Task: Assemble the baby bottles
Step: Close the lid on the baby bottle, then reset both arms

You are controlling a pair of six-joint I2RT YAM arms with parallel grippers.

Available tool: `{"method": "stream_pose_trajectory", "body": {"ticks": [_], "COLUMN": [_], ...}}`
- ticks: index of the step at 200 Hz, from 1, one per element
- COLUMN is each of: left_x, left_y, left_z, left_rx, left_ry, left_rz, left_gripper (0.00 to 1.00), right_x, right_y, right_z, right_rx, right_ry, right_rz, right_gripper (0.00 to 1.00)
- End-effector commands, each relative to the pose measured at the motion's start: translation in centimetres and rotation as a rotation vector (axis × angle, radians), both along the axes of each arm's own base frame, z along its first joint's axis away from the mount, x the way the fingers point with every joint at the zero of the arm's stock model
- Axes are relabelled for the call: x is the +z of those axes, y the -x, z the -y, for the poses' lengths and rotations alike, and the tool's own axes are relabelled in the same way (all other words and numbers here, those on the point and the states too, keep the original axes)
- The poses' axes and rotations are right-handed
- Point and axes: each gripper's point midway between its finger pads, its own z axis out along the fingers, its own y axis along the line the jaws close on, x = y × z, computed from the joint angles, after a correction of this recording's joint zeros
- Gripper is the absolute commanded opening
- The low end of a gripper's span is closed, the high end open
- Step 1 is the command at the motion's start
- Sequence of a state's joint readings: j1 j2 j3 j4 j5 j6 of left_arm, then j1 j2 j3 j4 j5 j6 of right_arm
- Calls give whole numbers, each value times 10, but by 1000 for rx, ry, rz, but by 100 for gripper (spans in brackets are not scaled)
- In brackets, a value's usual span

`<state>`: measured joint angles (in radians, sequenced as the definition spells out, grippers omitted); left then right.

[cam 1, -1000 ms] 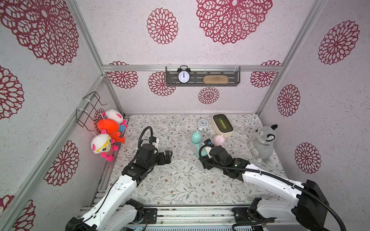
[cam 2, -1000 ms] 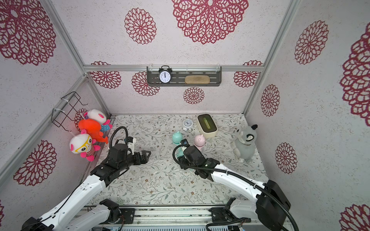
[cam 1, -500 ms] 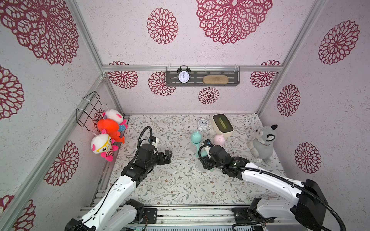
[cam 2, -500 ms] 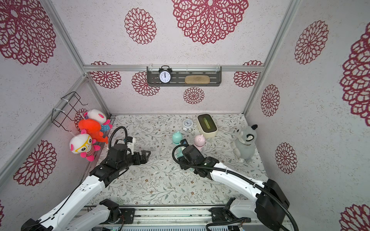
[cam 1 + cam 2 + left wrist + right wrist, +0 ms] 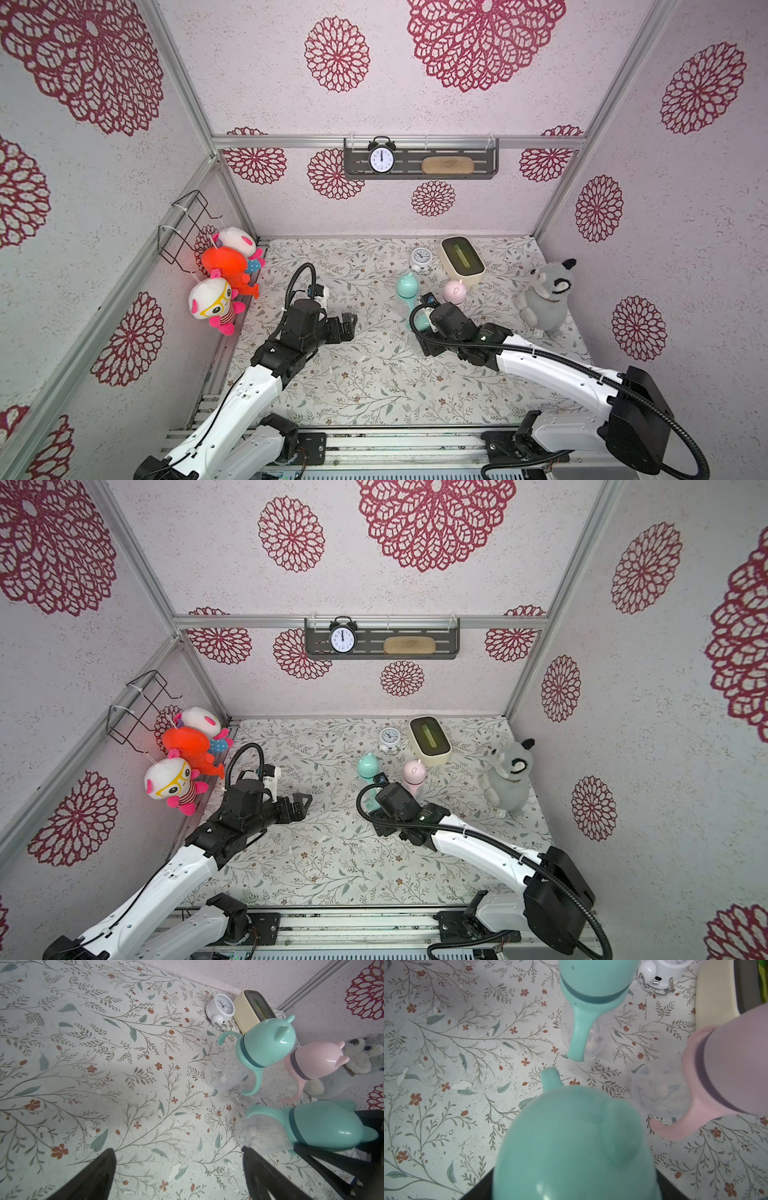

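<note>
While the L arm hangs over the mat's left half, the left gripper [image 5: 348, 325] shows jaws spread wide with nothing between.

- Floral mat [image 5: 365, 386]: walls on three sides, rail at the front. A bare stretch lies betw. the left gripper and the bottle cluster. The right-rear corner is crowded.
- Near mint bottle [image 5: 571, 1147]: centre-right of the mat, cap and ears up, long axis approx. vertical. Cannot tell if its base touches the mat.
- Right gripper [image 5: 330, 1132]: jaws astride this bottle at cap/collar level. Cannot tell if the pads press on it.
- Far mint bottle [image 5: 407, 286]: upright just behind the near one, apart from it, one handle pointing toward it.
- Pink bottle [image 5: 414, 771]: upright, beside both mint ones and near the cream box [image 5: 462, 259].
- White clock [image 5: 421, 258]: on the mat, just behind the far mint bottle, by the back wall.
- Grey plush [image 5: 544, 295]: by the right wall, well apart from the bottles.
</note>
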<state>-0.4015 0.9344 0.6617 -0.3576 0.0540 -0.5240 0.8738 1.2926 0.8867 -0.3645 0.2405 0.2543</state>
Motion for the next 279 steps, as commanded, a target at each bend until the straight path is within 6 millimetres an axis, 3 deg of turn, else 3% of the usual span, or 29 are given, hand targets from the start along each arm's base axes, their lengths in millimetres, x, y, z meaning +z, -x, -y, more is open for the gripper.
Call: {"method": "stream_pose_trajectory", "body": {"ticks": [1, 50, 82, 102, 125, 150, 169, 202, 224, 239, 279], "left_x": [14, 17, 33, 44, 54, 49, 31, -1, -18, -21, -29], "left_y": [-3, -5, -10, -17, -31, -52, -66, -82, -92, -97, -107], "left_z": [1, -3, -11, -23, -47, -76, -106, -141, -151, -151, -166], "left_rx": [-1, 18, 58, 104, 201, 278, 329, 392, 399, 398, 419], "left_ry": [2, -12, -35, -96, -213, -345, -389, -461, -515, -512, -509], "left_rz": [40, 46, 93, 147, 205, 293, 271, 300, 342, 386, 424], "left_gripper": [98, 98, 98, 98, 98, 97, 98, 97, 98, 98, 98], "right_x": [14, 26, 51, 73, 81, 72, 67, 63, 53, 52, 24], "right_y": [-7, 1, 11, 15, 10, -8, -20, -37, -42, -48, -52], "right_z": [0, -5, 0, 9, 27, 64, 93, 153, 188, 213, 276], "right_rx": [-3, 48, 67, 56, 4, -143, -247, -499, -611, -688, -861], "right_ry": [18, -9, -70, -107, -111, -72, -78, -95, -43, -48, -95], "right_rz": [34, 14, 38, 92, 148, 235, 293, 392, 476, 528, 668], "right_gripper": [80, 92, 99, 99, 99, 98, 98, 99, 98, 98, 98]}}
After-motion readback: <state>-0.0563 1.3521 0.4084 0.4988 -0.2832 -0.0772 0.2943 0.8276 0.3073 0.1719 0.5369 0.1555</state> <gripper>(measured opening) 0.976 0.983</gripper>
